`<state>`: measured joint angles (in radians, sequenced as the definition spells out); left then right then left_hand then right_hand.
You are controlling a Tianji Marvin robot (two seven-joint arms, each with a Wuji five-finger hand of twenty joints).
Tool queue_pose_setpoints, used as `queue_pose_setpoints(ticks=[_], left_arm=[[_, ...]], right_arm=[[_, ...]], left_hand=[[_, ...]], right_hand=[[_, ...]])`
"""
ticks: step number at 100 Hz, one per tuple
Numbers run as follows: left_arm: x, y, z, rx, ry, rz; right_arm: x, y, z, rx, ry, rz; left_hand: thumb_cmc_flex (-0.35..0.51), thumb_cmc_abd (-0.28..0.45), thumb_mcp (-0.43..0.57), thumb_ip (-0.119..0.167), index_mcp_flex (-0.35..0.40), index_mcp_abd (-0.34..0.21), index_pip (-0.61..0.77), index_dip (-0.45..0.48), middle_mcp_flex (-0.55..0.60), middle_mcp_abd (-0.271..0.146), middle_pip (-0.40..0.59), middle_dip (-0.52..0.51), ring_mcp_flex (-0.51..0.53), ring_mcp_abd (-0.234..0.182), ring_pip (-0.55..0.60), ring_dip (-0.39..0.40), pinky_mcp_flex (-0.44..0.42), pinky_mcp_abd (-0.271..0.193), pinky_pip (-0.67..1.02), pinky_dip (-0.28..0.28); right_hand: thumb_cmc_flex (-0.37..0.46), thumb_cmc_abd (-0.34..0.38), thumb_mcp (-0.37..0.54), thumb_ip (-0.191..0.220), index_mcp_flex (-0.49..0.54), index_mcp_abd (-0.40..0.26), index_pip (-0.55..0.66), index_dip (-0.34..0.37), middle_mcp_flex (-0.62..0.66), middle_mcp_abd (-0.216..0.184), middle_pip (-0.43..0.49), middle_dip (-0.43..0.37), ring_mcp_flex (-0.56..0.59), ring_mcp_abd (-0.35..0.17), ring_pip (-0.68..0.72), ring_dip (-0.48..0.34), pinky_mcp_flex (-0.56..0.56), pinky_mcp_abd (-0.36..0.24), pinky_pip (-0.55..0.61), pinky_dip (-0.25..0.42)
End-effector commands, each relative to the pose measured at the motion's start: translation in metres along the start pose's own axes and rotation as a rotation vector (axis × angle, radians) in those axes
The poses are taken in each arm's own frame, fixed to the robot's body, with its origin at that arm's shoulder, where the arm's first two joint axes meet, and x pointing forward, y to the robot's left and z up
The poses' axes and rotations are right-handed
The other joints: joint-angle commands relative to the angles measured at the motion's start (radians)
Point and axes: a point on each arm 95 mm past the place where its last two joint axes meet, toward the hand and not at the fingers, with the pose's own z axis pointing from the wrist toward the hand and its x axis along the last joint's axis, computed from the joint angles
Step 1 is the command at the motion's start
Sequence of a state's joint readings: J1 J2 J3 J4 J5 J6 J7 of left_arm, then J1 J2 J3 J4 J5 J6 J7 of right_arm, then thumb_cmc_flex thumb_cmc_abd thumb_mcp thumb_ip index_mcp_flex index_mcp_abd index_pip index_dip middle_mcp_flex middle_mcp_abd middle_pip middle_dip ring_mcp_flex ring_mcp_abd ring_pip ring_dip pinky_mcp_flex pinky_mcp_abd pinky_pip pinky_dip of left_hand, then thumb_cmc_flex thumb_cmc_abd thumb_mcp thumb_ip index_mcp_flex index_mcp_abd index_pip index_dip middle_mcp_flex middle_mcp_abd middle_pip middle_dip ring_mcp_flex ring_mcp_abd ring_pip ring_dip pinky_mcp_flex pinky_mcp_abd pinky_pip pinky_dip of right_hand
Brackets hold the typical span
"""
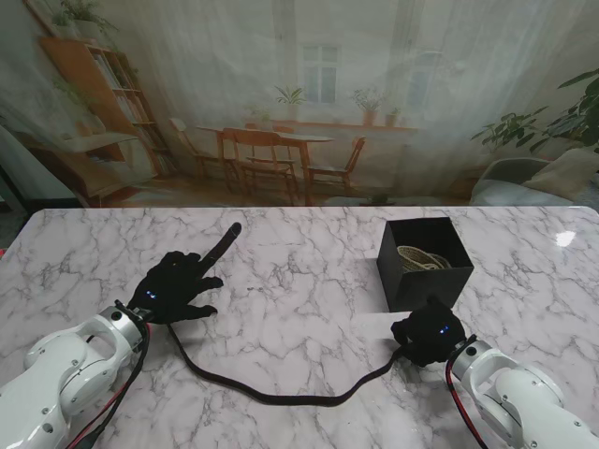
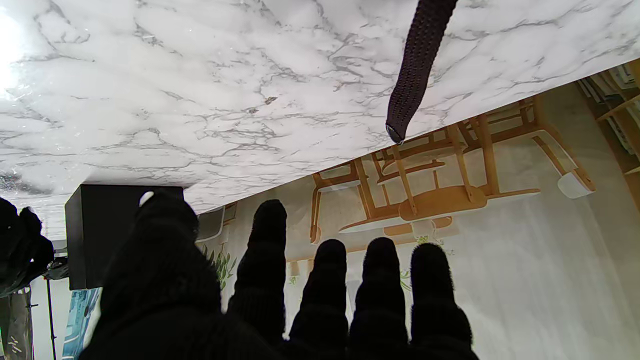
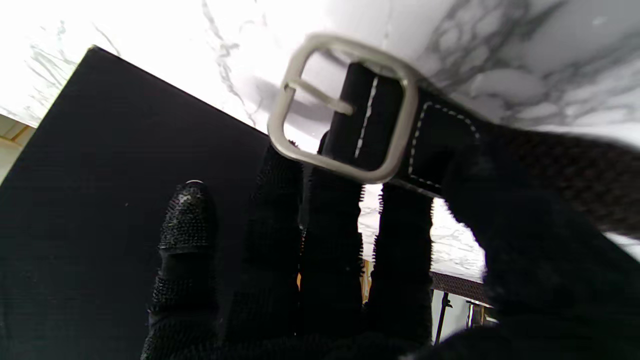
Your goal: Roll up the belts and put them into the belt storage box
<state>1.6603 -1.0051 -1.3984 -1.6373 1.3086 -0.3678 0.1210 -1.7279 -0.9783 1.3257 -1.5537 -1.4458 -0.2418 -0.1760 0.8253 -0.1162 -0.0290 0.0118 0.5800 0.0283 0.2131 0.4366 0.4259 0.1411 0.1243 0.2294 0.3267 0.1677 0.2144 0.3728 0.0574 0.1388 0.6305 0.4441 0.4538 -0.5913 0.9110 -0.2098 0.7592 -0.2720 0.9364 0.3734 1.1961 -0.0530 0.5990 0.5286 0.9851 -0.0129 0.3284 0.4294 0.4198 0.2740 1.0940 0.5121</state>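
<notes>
Stand view: a white marble-patterned worktop (image 1: 309, 281) carries a long black belt (image 1: 281, 398) and a black belt storage box (image 1: 426, 262). The belt runs from its tip (image 1: 229, 234) on the far left side, passes under the left hand (image 1: 176, 288), curves nearer to the robot across the middle of the worktop, and rises to the right hand (image 1: 429, 332). The box stands on the right half, just beyond the right hand, open at the top; a coiled pale belt (image 1: 421, 257) lies inside it.

Left hand: fingers spread and extended, palm down over the belt; it is held clear of the strap. In the left wrist view the woven tip of the belt lies on the worktop ahead of the fingers (image 2: 270, 240), apart from them.

Right hand: fingers curled, with the buckle end of the belt held against them. In the right wrist view the silver buckle (image 3: 345, 107) and stitched leather tab (image 3: 440, 145) rest across the fingertips (image 3: 335, 200), with the thumb over the strap. The dark wall of the box lies just beside the hand.
</notes>
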Motion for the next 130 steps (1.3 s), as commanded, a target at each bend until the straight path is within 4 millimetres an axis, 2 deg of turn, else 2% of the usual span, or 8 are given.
queue_pose_setpoints(ticks=[1,16,24,46,65,98,108,130], left_arm=[[0.002,0.003,0.001,-0.015,0.002,-0.004],[0.001,0.005,-0.001,-0.015,-0.007,-0.007],[0.001,0.005,-0.002,-0.008,-0.009,-0.007],[0.000,0.003,-0.003,0.008,-0.008,-0.006],[0.000,0.003,-0.003,0.011,-0.008,-0.005],[0.000,0.003,-0.003,0.024,-0.003,-0.011],[0.000,0.003,-0.003,0.027,0.000,-0.011],[0.000,0.001,-0.003,0.031,0.000,-0.014]], right_arm=[[0.001,-0.004,0.001,0.005,-0.007,-0.010],[0.001,-0.006,0.003,-0.006,-0.019,0.009],[0.002,-0.006,0.003,-0.001,-0.023,0.030],[0.011,-0.008,0.008,-0.018,-0.057,0.150],[0.016,-0.010,0.009,-0.017,-0.076,0.220],[0.022,-0.008,0.007,-0.012,-0.074,0.287],[0.024,-0.006,0.004,0.007,-0.070,0.276],[0.022,0.000,-0.001,-0.009,-0.051,0.223]], left_hand=[[0.020,0.040,0.003,-0.018,0.021,0.013,0.008,0.009,0.009,0.020,-0.025,0.017,0.014,0.021,-0.030,0.003,-0.005,0.027,-0.020,0.018],[0.022,0.042,0.004,-0.018,0.018,0.016,0.007,0.011,0.005,0.022,-0.026,0.018,0.008,0.021,-0.030,0.003,-0.007,0.024,-0.022,0.019],[0.023,0.043,0.004,-0.018,0.015,0.017,0.005,0.012,0.003,0.022,-0.026,0.018,0.006,0.022,-0.030,0.003,-0.008,0.024,-0.022,0.020],[0.028,0.043,0.004,-0.018,0.010,0.021,0.002,0.013,0.002,0.023,-0.025,0.020,0.001,0.023,-0.029,0.003,-0.009,0.020,-0.024,0.022],[0.037,0.042,0.006,-0.017,0.005,0.022,-0.002,0.012,0.002,0.022,-0.024,0.020,0.000,0.023,-0.029,0.003,-0.010,0.020,-0.025,0.022],[0.049,0.041,0.005,-0.017,0.002,0.023,-0.003,0.012,0.008,0.020,-0.019,0.022,0.000,0.022,-0.027,0.003,-0.010,0.020,-0.026,0.022],[0.050,0.042,0.005,-0.016,0.005,0.021,-0.002,0.012,0.011,0.019,-0.018,0.023,0.001,0.022,-0.027,0.003,-0.010,0.020,-0.026,0.022],[0.047,0.046,0.002,-0.017,0.007,0.022,0.000,0.013,0.012,0.021,-0.019,0.023,0.002,0.023,-0.027,0.003,-0.010,0.021,-0.028,0.022]], right_hand=[[0.050,-0.035,0.045,-0.029,0.022,0.023,0.017,-0.060,0.091,-0.034,0.071,0.035,0.059,-0.025,0.060,0.032,0.020,0.032,0.027,-0.014],[0.078,-0.027,0.105,-0.014,-0.019,0.121,-0.125,-0.204,0.245,-0.059,0.151,0.058,0.176,-0.061,0.145,0.090,0.086,0.023,0.069,-0.015],[0.048,0.005,0.163,0.108,-0.103,0.175,-0.357,-0.179,0.260,-0.042,0.256,0.089,0.252,-0.057,0.209,0.121,0.128,0.018,0.101,-0.016],[0.140,0.031,0.187,0.131,-0.359,0.050,-0.290,-0.138,0.263,0.033,0.408,0.061,0.332,0.044,0.457,0.161,0.252,0.032,0.180,-0.018],[0.192,0.091,0.169,0.129,-0.381,-0.060,-0.249,-0.121,0.264,0.075,0.392,0.023,0.330,0.100,0.557,0.131,0.317,0.073,0.209,-0.036],[0.190,0.136,0.112,0.144,-0.493,0.103,-0.275,-0.153,0.259,0.076,0.159,-0.092,0.319,0.158,0.492,0.058,0.300,0.122,0.212,-0.054],[0.023,0.137,0.034,0.135,-0.464,0.239,-0.293,-0.172,0.155,0.054,0.192,0.042,0.318,0.145,0.459,0.082,0.270,0.118,0.216,-0.036],[-0.070,0.215,-0.115,0.137,-0.430,0.256,-0.327,-0.189,0.057,0.069,0.179,0.072,0.276,0.143,0.315,0.108,0.171,0.074,0.202,-0.008]])
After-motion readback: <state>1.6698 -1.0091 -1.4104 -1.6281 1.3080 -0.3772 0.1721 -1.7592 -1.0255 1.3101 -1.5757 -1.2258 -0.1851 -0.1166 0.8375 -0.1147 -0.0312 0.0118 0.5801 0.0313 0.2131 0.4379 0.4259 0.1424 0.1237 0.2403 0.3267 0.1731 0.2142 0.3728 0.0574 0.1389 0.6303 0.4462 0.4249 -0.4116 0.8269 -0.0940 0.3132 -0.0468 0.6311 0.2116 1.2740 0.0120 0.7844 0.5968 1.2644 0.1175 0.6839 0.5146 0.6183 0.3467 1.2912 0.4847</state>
